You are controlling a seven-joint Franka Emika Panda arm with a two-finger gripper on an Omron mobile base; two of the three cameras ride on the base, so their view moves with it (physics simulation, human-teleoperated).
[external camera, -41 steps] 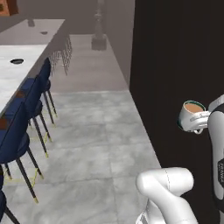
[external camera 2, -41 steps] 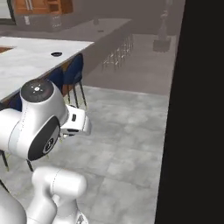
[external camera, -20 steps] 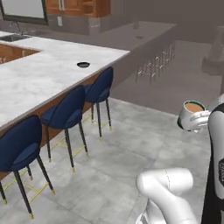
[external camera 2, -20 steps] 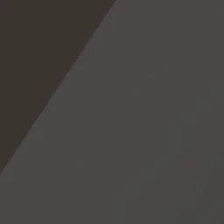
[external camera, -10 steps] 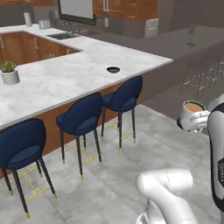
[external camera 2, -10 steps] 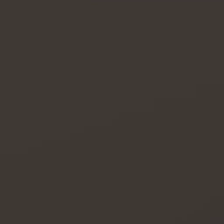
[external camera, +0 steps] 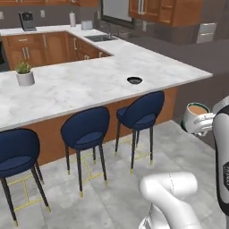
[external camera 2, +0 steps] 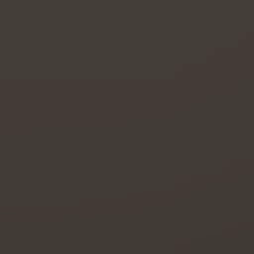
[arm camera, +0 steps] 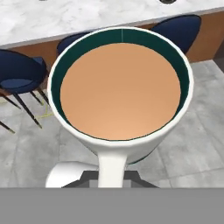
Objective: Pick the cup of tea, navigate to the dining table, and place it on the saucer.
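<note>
I am on the carry leg: the cup of tea is up off any surface, held at the right of the left base view, upright, with its light brown tea level and just below the rim. In the hand view the cup sits right in front of the camera, and the gripper is pressed together on its white handle, pinching it. The dining table lies ahead and to my left, with three navy stools along its near edge. The saucer rests on the marble near that near edge, toward the table's right-hand corner, above the rightmost stool; it is well apart from the cup. A small potted plant stands far off toward the left end. The right base view is uniformly dark. Next I judge the base must close in on that corner, then the arm must reach over the stool and lower the cup squarely onto the saucer without tipping it.
</note>
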